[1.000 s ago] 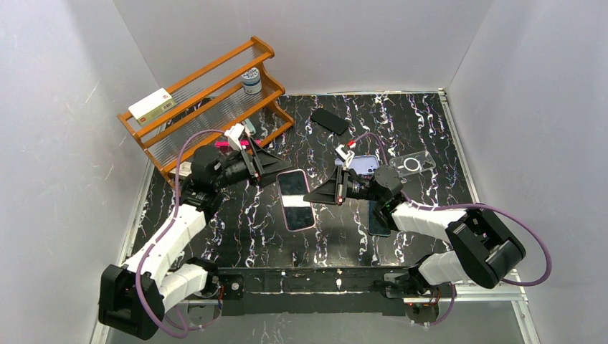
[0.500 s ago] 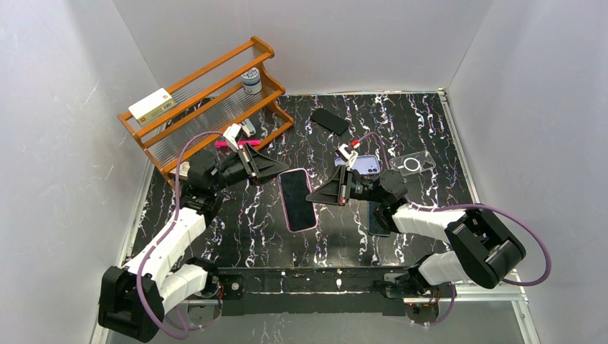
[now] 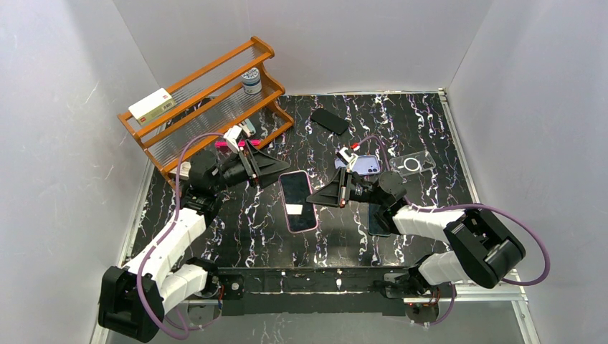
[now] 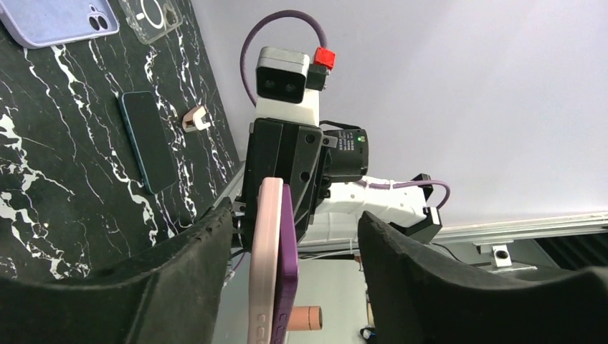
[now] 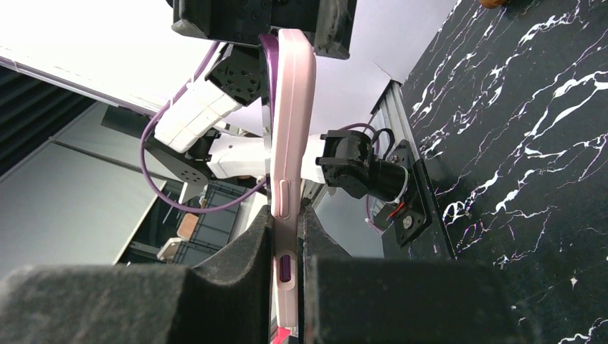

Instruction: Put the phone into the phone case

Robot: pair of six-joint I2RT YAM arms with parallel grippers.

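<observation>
As pink case [image 5: 292, 107] holds phone [image 4: 288, 265] (purple), gripped edgewise

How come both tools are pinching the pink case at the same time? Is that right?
Not quite. Only the right tool is pinching the pink case. The left tool stands open around it, with a clear gap on one side, as the left wrist view shows.

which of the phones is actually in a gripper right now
The pink-cased phone, pinched at its edge by the right gripper. The dark phone lies flat on the table, untouched.
</observation>
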